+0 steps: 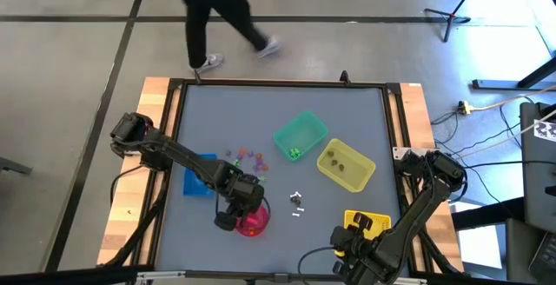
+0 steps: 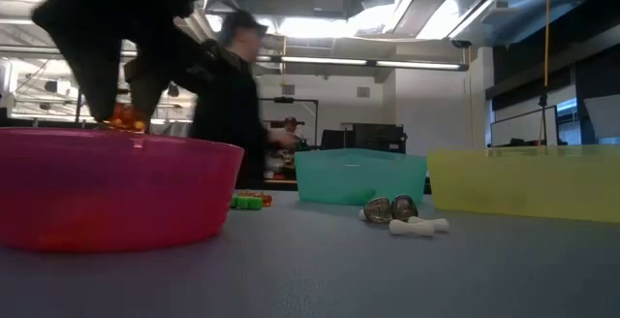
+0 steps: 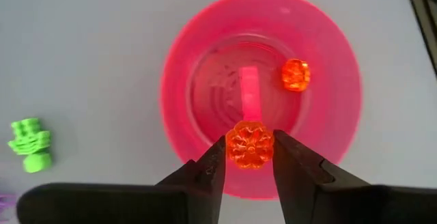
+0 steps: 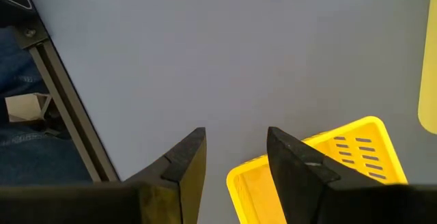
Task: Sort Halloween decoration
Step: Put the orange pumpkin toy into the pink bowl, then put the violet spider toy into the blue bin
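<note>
Orange pumpkin trinket (image 3: 250,144) between jaws, above pink bowl (image 3: 198,53).

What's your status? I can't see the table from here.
Left pincer releasing orange pumpkin, over pink bowl. One pumpkin already inside. Right pincer open, idle by yellow bin. Nothing blocking.

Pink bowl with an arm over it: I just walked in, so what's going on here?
The left gripper is releasing an orange pumpkin trinket from between its fingers above the pink bowl, where another orange pumpkin already lies. More trinkets wait on the table. The right gripper is open and empty beside a yellow bin.
</note>
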Controlling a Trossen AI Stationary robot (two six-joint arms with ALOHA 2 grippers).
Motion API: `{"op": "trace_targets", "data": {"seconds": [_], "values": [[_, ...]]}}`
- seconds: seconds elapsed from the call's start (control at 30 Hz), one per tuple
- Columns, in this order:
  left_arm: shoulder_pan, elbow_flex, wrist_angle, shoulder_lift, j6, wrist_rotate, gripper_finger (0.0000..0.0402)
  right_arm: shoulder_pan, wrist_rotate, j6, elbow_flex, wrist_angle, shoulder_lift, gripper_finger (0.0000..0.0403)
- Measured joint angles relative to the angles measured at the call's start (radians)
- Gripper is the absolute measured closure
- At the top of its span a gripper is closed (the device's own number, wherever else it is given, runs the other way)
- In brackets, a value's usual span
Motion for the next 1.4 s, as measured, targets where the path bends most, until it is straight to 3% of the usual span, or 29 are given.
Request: {"op": "trace_targets", "data": {"seconds": [0.73, 0.9, 1.4], "values": [[-0.026, 0.000, 0.002, 0.000, -0.028, -0.091, 0.0205, 0.000, 0.000, 0.000, 0.000, -0.001, 0.000, 0.0249], [-0.019, 0.000, -0.001, 0.000, -0.027, -0.169, 0.0194, 0.000, 0.000, 0.000, 0.000, -0.001, 0.000, 0.0249], [0.215, 0.000, -0.042, 0.000, 0.093, -0.210, 0.0197, 0.000, 0.000, -0.026, 0.000, -0.003, 0.000, 0.0249]]}}
